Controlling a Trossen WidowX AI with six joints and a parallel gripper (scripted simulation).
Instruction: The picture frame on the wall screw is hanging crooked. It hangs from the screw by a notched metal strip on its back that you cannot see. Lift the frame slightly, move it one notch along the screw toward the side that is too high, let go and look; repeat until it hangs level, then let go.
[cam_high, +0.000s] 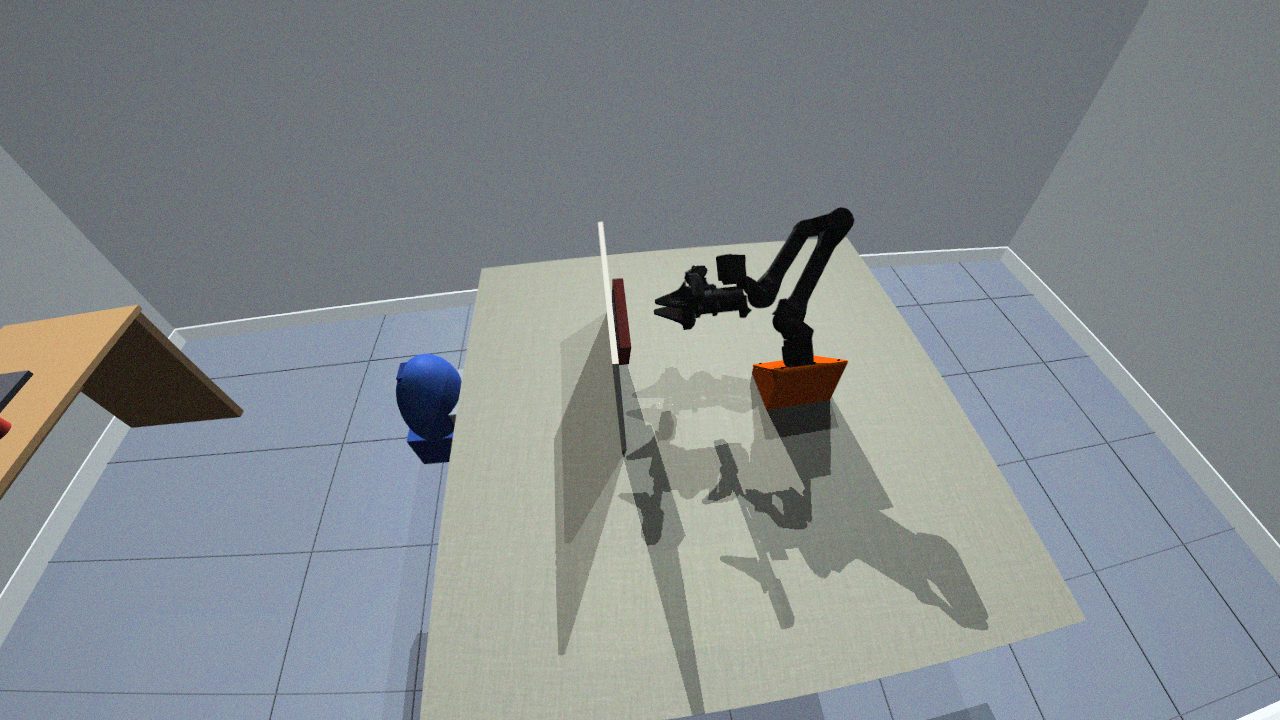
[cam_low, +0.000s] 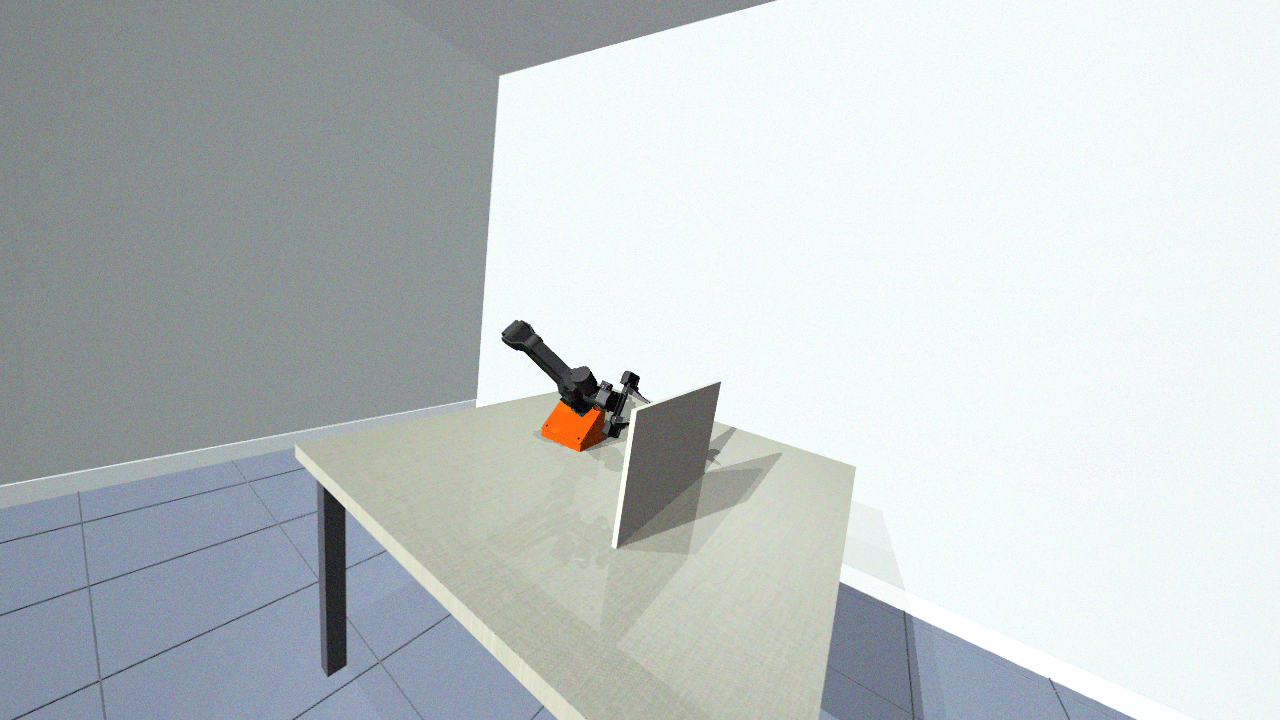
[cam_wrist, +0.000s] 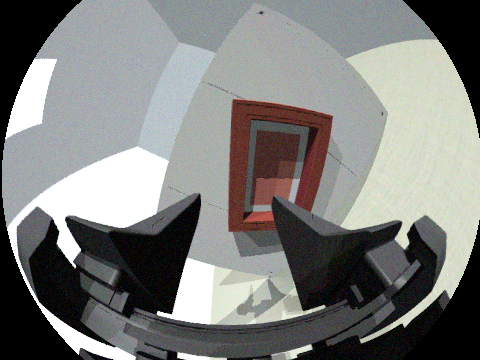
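The red picture frame (cam_high: 620, 313) (cam_wrist: 238, 160) hangs on the front of the upright panel (cam_high: 607, 286) (cam_low: 671, 456) (cam_wrist: 210, 125). In the wrist view its edges run at an angle to the panel's lines and edges, so it looks crooked. The frame is hidden behind the panel in the exterior view. The screw and notched strip are hidden. My gripper (cam_high: 657, 306) (cam_wrist: 236, 200) is open and empty, a short gap in front of the frame. In the wrist view its right fingertip overlaps the frame's lower part; the left one lies to the frame's left.
The panel stands on the pale table (cam_high: 510, 358) (cam_low: 429, 474). The arm's orange base (cam_high: 796, 383) (cam_low: 571, 425) stands on the panel's front side. A blue object (cam_high: 428, 394) is beyond the table, and a wooden desk (cam_high: 71, 344) is at far left.
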